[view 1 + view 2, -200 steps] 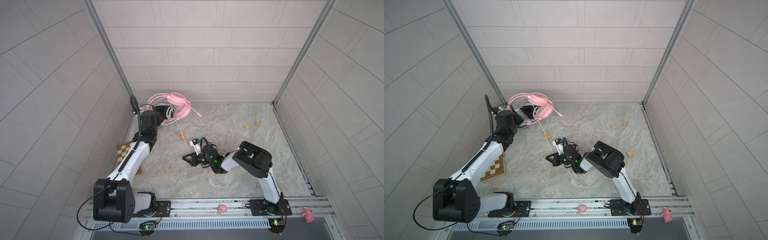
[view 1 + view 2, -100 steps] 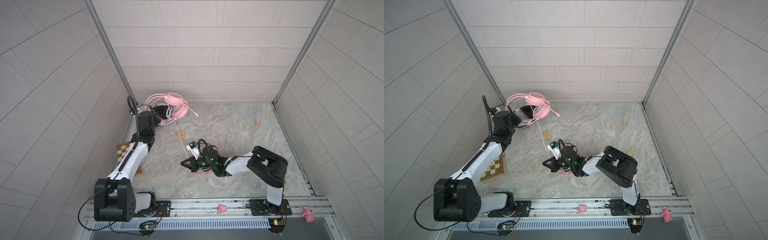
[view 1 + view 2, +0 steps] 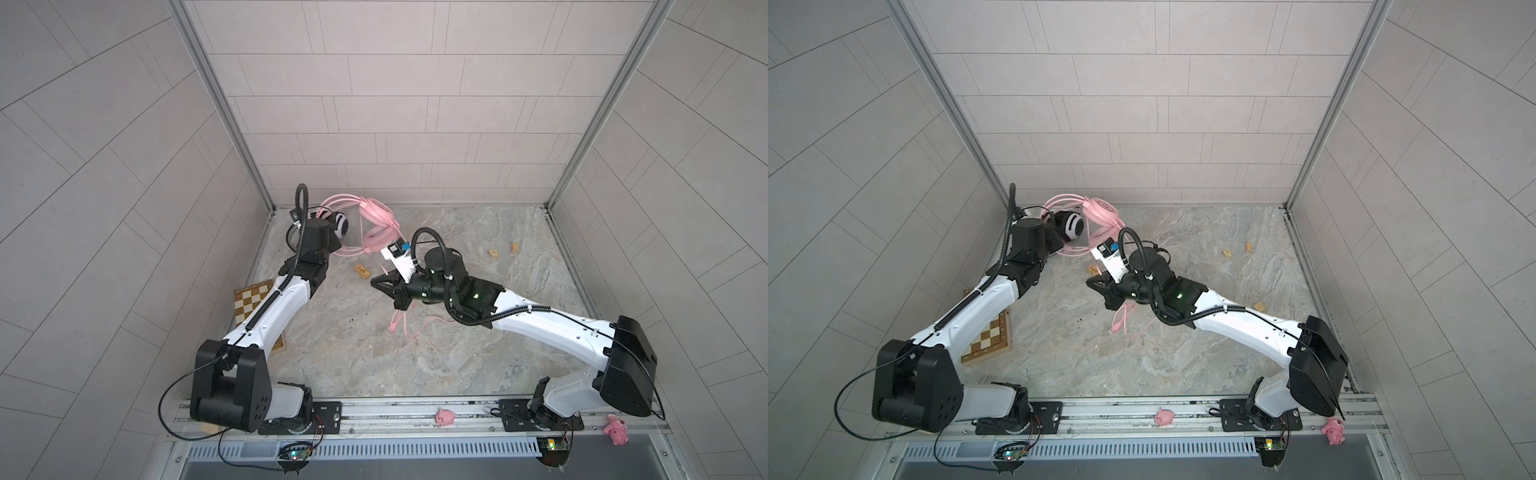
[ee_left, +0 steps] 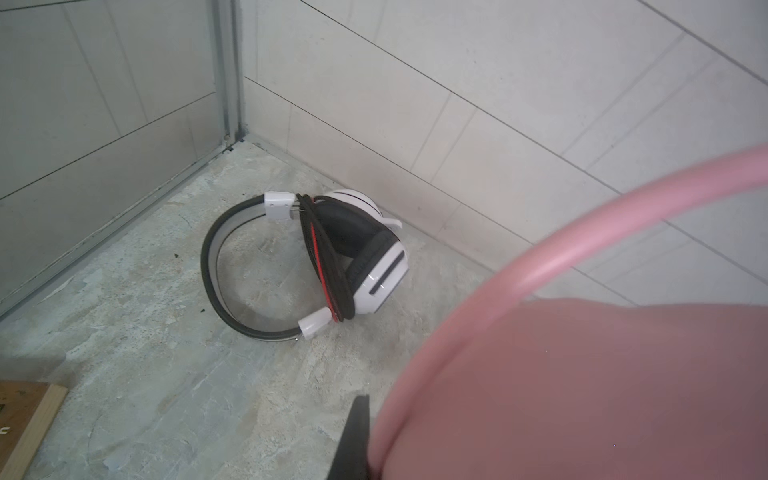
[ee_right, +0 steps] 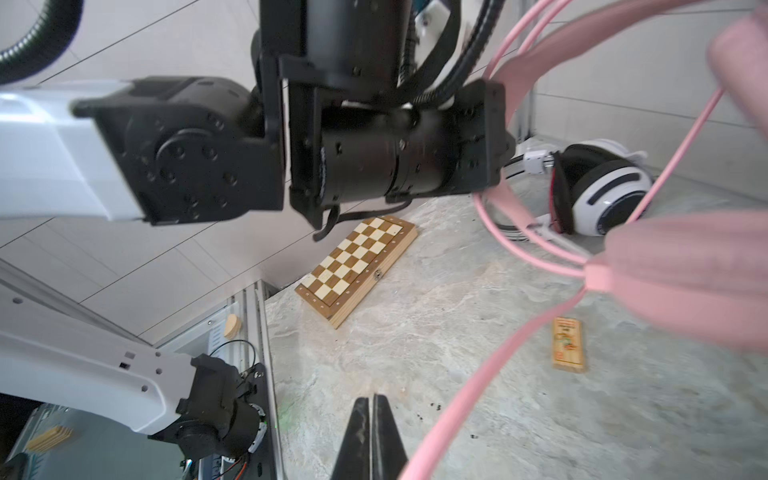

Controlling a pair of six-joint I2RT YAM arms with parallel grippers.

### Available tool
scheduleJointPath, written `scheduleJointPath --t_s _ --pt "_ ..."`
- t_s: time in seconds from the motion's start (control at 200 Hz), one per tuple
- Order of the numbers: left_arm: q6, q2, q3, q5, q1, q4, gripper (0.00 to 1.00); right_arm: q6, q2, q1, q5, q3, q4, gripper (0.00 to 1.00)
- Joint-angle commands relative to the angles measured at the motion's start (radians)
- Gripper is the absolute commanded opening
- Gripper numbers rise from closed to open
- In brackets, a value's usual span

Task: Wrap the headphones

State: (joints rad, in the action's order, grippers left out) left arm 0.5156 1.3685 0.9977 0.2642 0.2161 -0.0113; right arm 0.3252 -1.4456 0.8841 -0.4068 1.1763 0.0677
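Note:
The pink headphones [image 3: 376, 208] [image 3: 1098, 206] hang lifted near the back left corner. My left gripper [image 4: 370, 415] is shut on them, and their pink mass [image 4: 582, 374] hides all but one black finger [image 4: 358, 432]. The white headphones [image 3: 341, 223] [image 4: 374, 266] [image 5: 611, 195] lie on the floor in that corner with the cable wound on. My right gripper [image 3: 374, 281] [image 3: 1090, 282] [image 5: 371, 401] hovers mid-floor, its fingers pressed together. The pink cable [image 5: 478, 374] runs beside them, and its loose end [image 3: 395, 324] dangles under the wrist.
A folded chessboard [image 3: 249, 299] [image 5: 357, 266] lies by the left wall under my left arm. Small wooden blocks [image 3: 362, 272] [image 3: 492, 252] [image 5: 568, 345] dot the stone floor. Two pink pig toys [image 3: 444, 417] [image 3: 617, 430] sit on the front rail. Tiled walls close three sides.
My right gripper has moved back toward the pink headphones while its elbow swung out to the right. The pink cable, stretched before, now hangs slack. The pink headphones shifted slightly right.

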Motion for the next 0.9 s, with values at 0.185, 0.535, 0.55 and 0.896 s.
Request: scheduleJointPath --t_s 0.185,0.535,0.55,0.896 --pt "-0.270 0.020 0.092 0.163 0.175 0.018 0.00 -0.111 0.042 -0.165 -0.007 0.147 -0.285 0.01" --pt "-0.583 0.000 0.085 0.008 0.273 0.013 0.00 -0.115 0.091 -0.449 -0.023 0.196 -0.360 0.01" --pt "-0.599 -0.003 0.088 -0.021 0.273 0.004 0.00 -0.117 0.090 -0.457 -0.020 0.201 -0.361 0.01" --pt "-0.691 0.014 0.184 -0.340 0.292 -0.199 0.00 -0.183 0.021 -0.512 0.022 0.295 -0.376 0.01"
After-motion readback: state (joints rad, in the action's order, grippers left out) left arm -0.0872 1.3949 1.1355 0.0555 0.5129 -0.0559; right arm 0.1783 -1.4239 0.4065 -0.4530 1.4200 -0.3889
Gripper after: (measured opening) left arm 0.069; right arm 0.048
